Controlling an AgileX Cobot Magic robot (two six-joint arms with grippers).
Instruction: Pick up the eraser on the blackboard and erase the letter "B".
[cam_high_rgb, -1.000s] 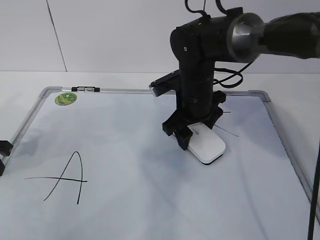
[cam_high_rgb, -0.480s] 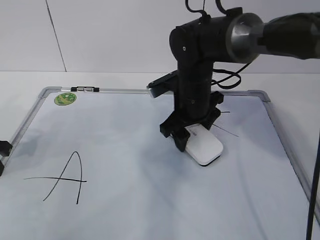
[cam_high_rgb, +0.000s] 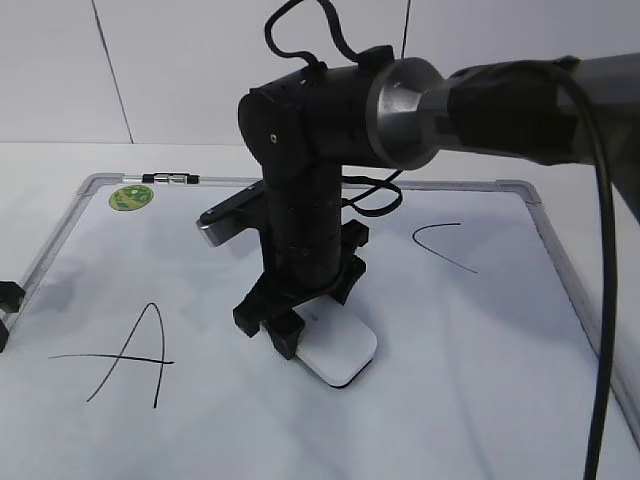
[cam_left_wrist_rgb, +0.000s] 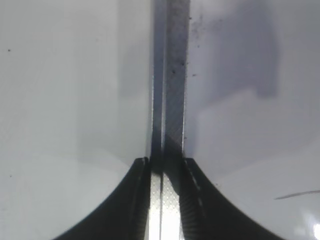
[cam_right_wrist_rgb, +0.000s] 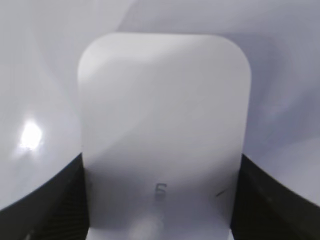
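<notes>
The blackboard (cam_high_rgb: 470, 390) lies flat, a white board in a grey frame. My right gripper (cam_high_rgb: 285, 335) reaches to its middle and is shut on the white eraser (cam_high_rgb: 340, 355), which rests flat on the board. In the right wrist view the eraser (cam_right_wrist_rgb: 162, 100) fills the space between the two jaws (cam_right_wrist_rgb: 161, 165). A black "A" (cam_high_rgb: 128, 355) is at the left and an open "C" (cam_high_rgb: 443, 243) at the right. No letter "B" shows; the arm and eraser cover the stretch between them. My left gripper (cam_high_rgb: 5, 310) is at the board's left edge, its jaws (cam_left_wrist_rgb: 167, 162) closed on the frame (cam_left_wrist_rgb: 175, 75).
A round green sticker (cam_high_rgb: 131, 197) sits at the board's far left corner. A small marker-like piece (cam_high_rgb: 172, 179) lies on the far frame. A black cable (cam_high_rgb: 603, 370) hangs at the right. A white wall stands behind the table.
My right gripper has slid the eraser left and toward the front, from beside the "C" to the board's middle. The "C" is now uncovered. The left gripper has not moved.
</notes>
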